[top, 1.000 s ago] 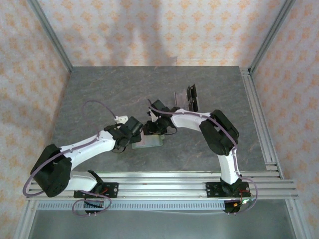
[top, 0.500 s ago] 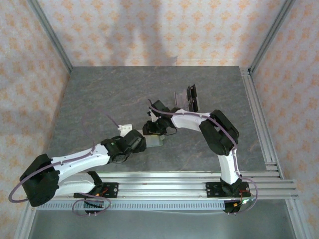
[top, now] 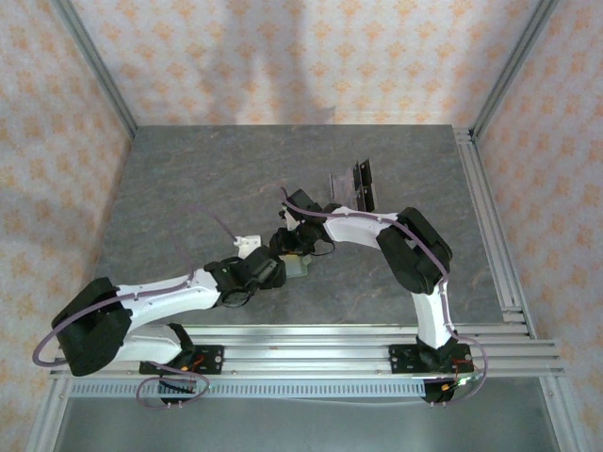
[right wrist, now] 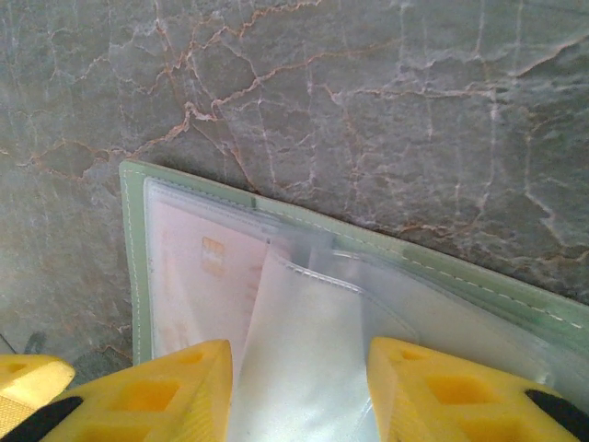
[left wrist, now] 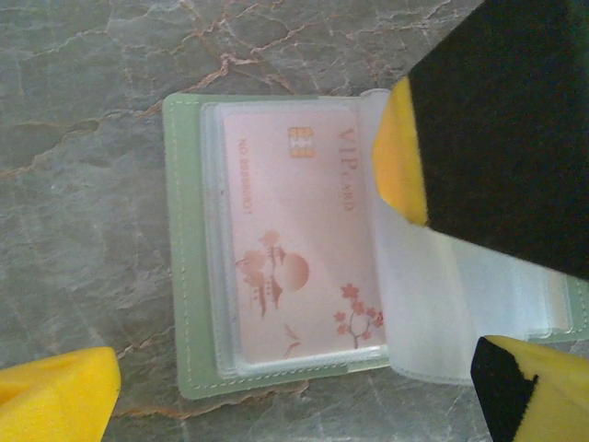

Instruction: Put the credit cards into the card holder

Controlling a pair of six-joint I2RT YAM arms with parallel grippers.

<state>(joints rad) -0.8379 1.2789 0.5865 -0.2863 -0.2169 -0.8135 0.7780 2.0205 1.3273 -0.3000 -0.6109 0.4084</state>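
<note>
jaws on the left gripper (left wrist: 294, 401) are spread wide and empty; it has swung in just left of the card holder (left wrist: 189, 276). right gripper (right wrist: 299, 387) pinches its clear pocket (right wrist: 304, 350). one pink card (left wrist: 294, 249) sits inside. more credit cards (top: 361, 179) wait well behind it, so i think they go next.

Soft, even light; wrist views slightly hazy.

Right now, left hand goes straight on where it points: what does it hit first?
Left hand would likely meet the open card holder first, at the pink card slotted inside; depth unclear.
</note>
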